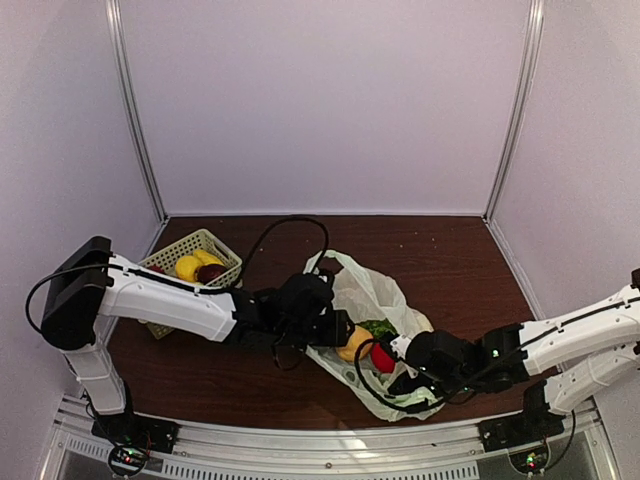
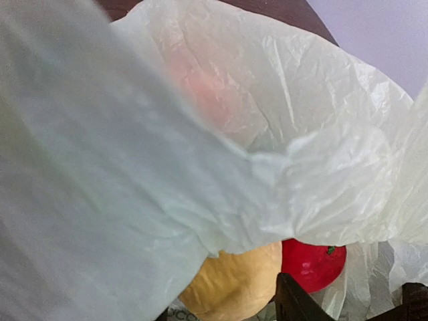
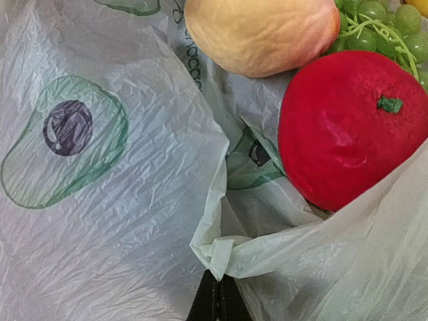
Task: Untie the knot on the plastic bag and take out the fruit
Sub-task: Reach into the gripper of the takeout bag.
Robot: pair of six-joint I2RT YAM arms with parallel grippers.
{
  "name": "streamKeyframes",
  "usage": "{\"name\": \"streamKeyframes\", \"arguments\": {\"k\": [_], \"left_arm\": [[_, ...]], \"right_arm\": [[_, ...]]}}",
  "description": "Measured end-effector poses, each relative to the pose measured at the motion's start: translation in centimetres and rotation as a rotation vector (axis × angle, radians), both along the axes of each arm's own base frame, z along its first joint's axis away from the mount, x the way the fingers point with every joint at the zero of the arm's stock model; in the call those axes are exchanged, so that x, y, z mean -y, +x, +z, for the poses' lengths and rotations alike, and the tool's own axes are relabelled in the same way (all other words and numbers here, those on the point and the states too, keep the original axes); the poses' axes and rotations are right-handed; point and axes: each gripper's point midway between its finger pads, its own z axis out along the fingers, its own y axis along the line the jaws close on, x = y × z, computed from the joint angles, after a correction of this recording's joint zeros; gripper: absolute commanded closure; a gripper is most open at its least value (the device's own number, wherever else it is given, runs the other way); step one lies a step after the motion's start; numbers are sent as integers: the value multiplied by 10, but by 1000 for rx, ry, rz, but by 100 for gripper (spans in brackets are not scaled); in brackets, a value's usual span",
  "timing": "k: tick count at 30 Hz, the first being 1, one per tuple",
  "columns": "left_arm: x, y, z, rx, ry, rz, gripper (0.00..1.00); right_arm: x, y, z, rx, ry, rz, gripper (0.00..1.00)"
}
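Right tool (image 3: pixel 217 289) pinching an edge fold of the crinkly pale translucent plastic bag (image 1: pixel 375 290), left tool (image 1: pixel 340 330) spread at bag's mouth, peach-coloured fruit (image 3: pixel 261 33), red round fruit (image 3: pixel 351 127) and green grapes (image 3: pixel 381 30) inside bag.

Soft even light is filling top view. Left wrist pic: near fold of plastic bag (image 2: pixel 87 174) is blurring out; right wrist pic is reading sharp.
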Motion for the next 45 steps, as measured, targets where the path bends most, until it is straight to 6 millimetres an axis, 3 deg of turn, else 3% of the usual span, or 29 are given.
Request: {"name": "streamKeyframes", "arguments": {"k": [5, 12, 20, 25, 34, 45], "left_arm": [[7, -16, 1, 29, 41, -45, 42], [17, -29, 6, 58, 94, -75, 42], [13, -32, -7, 28, 124, -54, 23], [13, -31, -19, 15, 140, -46, 17], [11, -21, -40, -15, 166, -29, 18], [18, -19, -41, -16, 150, -37, 32]], "right_arm": [[-1, -7, -6, -22, 20, -21, 100], [-8, -1, 7, -10, 94, -78, 100], [-15, 4, 15, -3, 142, -107, 100], [-17, 4, 14, -4, 146, -109, 100], [-17, 4, 14, -4, 148, -109, 100], [-21, 5, 11, -7, 155, -114, 100]]}}
